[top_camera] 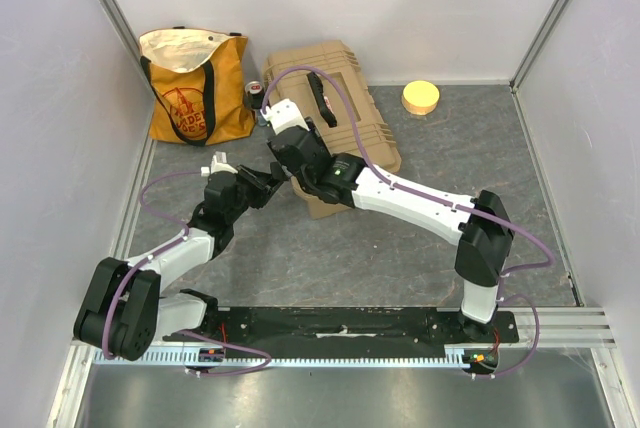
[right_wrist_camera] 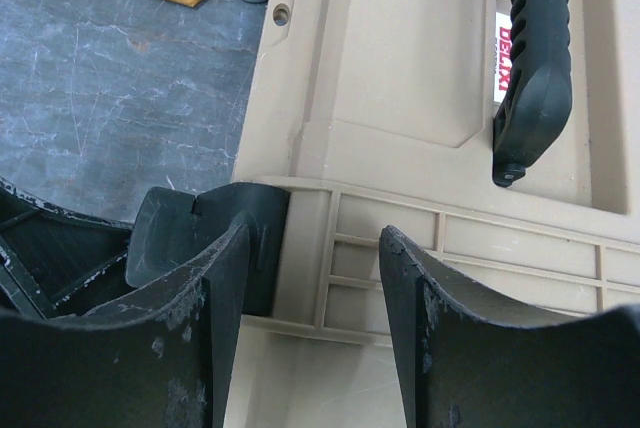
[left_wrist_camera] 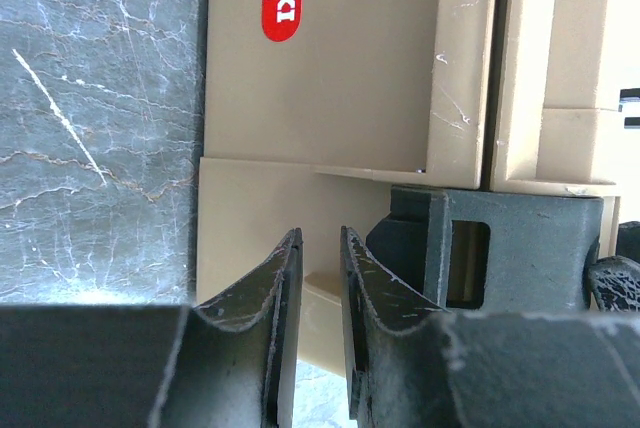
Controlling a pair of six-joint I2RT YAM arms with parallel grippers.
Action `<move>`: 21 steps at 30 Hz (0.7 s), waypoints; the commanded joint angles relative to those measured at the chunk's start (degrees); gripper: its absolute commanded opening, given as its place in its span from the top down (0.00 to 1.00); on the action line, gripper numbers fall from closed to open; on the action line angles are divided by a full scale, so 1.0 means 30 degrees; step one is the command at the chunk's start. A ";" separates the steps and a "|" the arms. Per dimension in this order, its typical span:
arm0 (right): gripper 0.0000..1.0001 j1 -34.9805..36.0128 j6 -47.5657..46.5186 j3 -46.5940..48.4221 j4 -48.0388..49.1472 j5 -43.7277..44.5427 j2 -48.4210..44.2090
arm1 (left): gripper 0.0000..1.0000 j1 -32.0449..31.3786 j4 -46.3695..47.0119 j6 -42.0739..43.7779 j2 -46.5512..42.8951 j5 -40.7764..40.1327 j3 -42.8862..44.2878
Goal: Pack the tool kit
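looking down, you are seeing a grey marbled table [top_camera: 420, 238] boxed in by pale walls [top_camera: 400, 8]. the tan toolbox [top_camera: 345, 98] is lying shut at the far middle, its inside hidden. the tote bag [top_camera: 195, 98] is standing far left, contents unclear, with a can [top_camera: 254, 94] between them. your right gripper [right_wrist_camera: 312, 238] is closing over the box's rim beside a black latch [right_wrist_camera: 170, 233]. your left gripper [left_wrist_camera: 318, 248] is showing a slim gap, holding nothing.

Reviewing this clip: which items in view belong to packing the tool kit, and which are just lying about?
Part of the job:
tan toolbox, lid shut
its black handle
black latch

Just lying about:
orange tote bag
small can beside the bag
yellow round object by the far wall
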 commanded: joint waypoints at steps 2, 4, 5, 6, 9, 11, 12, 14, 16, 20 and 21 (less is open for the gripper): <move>0.39 0.0019 0.1057 -0.1290 -0.1146 -0.0443 0.0520 | 0.72 0.0022 0.0247 0.1113 -0.0146 -0.0907 0.0494; 0.40 -0.0010 0.1437 -0.1583 -0.1291 -0.0385 0.0578 | 0.72 0.0022 0.0188 0.1200 0.0000 -0.1025 0.0406; 0.40 -0.0010 0.1584 -0.1701 -0.1292 -0.0385 0.0608 | 0.72 0.0022 0.0217 0.1229 0.0088 -0.1055 0.0376; 0.40 -0.0039 0.1731 -0.1789 -0.1350 -0.0385 0.0637 | 0.72 0.0022 0.0188 0.1288 0.0147 -0.1084 0.0347; 0.40 -0.0010 0.2200 -0.2228 -0.1497 -0.0269 0.0667 | 0.72 0.0023 0.0130 0.1259 0.0410 -0.1405 0.0172; 0.41 -0.0010 0.2521 -0.2608 -0.1584 -0.0210 0.0608 | 0.72 0.0022 0.0159 0.1376 0.0528 -0.1523 0.0083; 0.42 -0.0010 0.2639 -0.2784 -0.1556 -0.0267 0.0550 | 0.72 -0.0007 0.0130 0.1405 0.0557 -0.1582 0.0054; 0.44 -0.0010 0.2874 -0.3078 -0.1643 -0.0326 0.0433 | 0.72 0.0022 0.0130 0.1493 0.0703 -0.1699 -0.0005; 0.45 -0.0039 0.3049 -0.3400 -0.1673 -0.0588 0.0257 | 0.72 0.0022 0.0159 0.1551 0.0762 -0.1671 -0.0005; 0.45 -0.0010 0.3109 -0.4044 -0.1644 -0.1233 -0.0182 | 0.71 0.0022 0.0481 0.2019 0.0733 -0.1728 0.0170; 0.45 -0.0010 0.3051 -0.4133 -0.1615 -0.1379 -0.0241 | 0.71 0.0022 0.0452 0.2195 0.0675 -0.1729 0.0287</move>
